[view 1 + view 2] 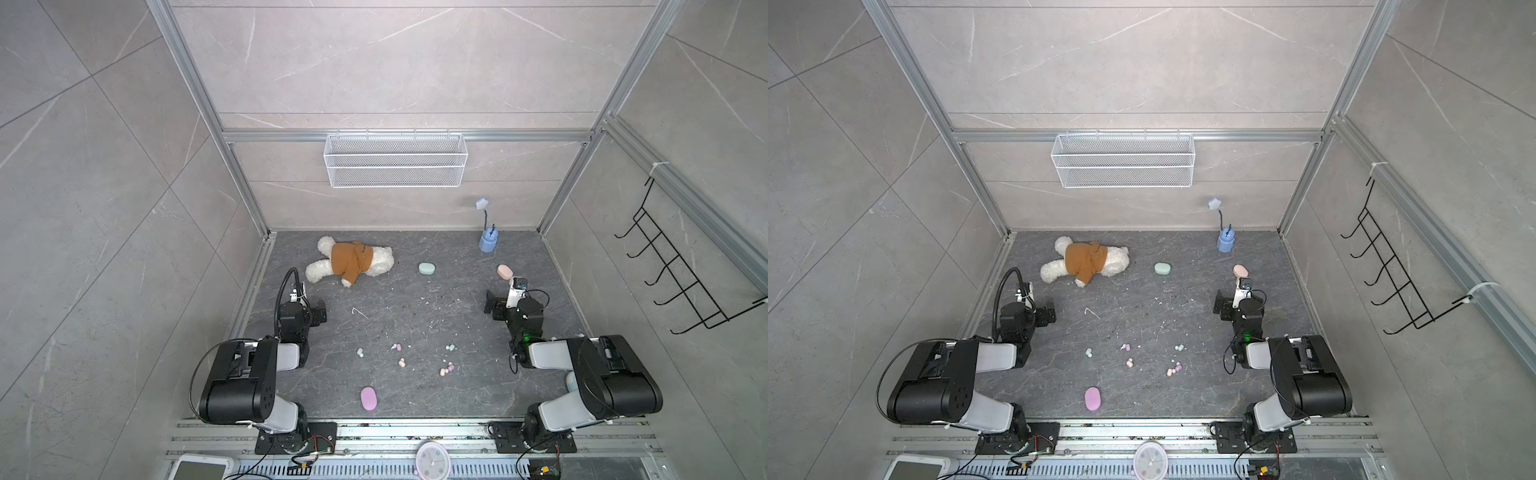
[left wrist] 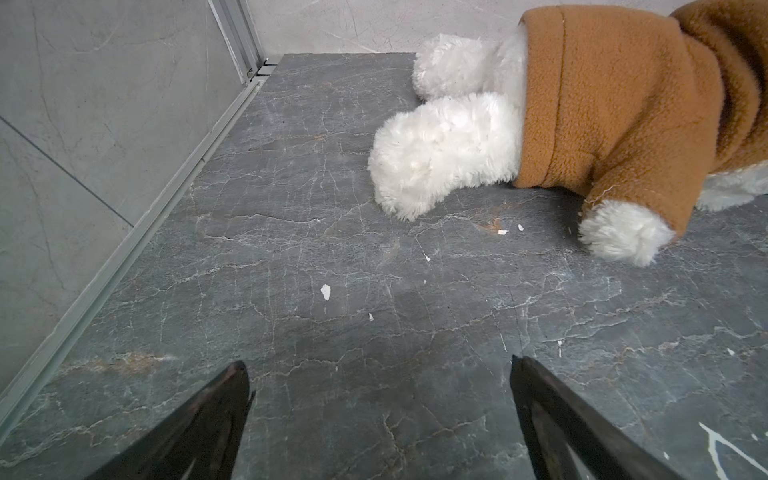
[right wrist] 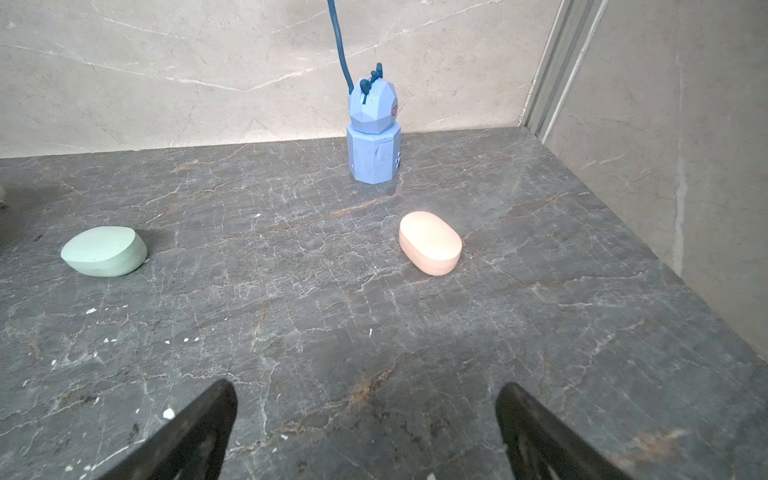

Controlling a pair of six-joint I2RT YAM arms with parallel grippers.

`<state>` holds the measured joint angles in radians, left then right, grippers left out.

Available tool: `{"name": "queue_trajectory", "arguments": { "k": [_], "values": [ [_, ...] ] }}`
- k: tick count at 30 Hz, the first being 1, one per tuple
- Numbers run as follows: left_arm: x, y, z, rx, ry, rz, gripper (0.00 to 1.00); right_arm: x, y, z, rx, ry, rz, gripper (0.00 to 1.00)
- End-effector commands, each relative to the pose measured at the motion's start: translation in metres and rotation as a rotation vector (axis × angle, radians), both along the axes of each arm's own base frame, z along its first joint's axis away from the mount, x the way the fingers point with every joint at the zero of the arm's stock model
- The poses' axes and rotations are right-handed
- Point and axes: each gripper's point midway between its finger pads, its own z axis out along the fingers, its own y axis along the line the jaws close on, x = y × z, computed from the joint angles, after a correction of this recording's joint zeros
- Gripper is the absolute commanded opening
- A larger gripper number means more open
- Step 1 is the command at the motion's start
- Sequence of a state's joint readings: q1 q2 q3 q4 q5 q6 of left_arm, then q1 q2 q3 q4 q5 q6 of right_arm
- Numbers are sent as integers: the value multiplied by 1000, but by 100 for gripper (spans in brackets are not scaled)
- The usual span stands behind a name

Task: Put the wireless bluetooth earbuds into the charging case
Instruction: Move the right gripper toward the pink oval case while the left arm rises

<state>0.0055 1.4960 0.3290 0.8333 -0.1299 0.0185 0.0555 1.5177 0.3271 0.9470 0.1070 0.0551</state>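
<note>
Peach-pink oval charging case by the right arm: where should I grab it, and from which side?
The peach-pink oval plastic case lies flat and closed on the dark stone tabletop. Likely pinch its two long side walls, across the narrow width, coming straight down with the open right gripper; its rounded ends and domed top would probably slip.

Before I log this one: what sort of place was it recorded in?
Probably a robot test cell, not a real room: silver aluminium frame rails, two black robot arms bolted to a slotted metal front rail, and a white plush bear in a brown hoodie as a prop.
</note>
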Motion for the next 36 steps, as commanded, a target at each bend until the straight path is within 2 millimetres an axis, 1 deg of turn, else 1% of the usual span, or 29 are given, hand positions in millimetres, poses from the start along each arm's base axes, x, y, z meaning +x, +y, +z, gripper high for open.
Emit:
{"name": "queue_trajectory", "arguments": {
  "k": [1, 22, 24, 25, 27, 29, 31, 33, 36],
  "values": [
    [9, 4, 13, -9, -44, 25, 100, 4, 2, 1, -10, 0, 12, 100],
    [10, 3, 13, -15, -43, 17, 100, 4, 2, 1, -8, 1, 13, 100],
    [10, 3, 16, -13, -51, 16, 99, 5, 0, 7, -6, -6, 1, 100],
    [10, 3, 21, -12, -47, 10, 99, 7, -2, 9, -6, 21, -11, 100],
    [10, 2, 27, -19, 19, 9, 99, 11, -3, 26, -11, 65, -21, 100],
    [12, -1, 41, -27, 59, -1, 99, 12, -8, 42, -9, 97, -49, 100],
    [10, -2, 54, -36, 69, 0, 100, 12, -12, 52, -12, 151, -79, 100],
    [9, -9, 67, -59, 74, -37, 100, 15, -19, 58, 7, 225, -137, 100],
    [7, -25, 84, -116, 91, -99, 100, 24, -25, 56, 39, 363, -198, 100]
  ]
}}
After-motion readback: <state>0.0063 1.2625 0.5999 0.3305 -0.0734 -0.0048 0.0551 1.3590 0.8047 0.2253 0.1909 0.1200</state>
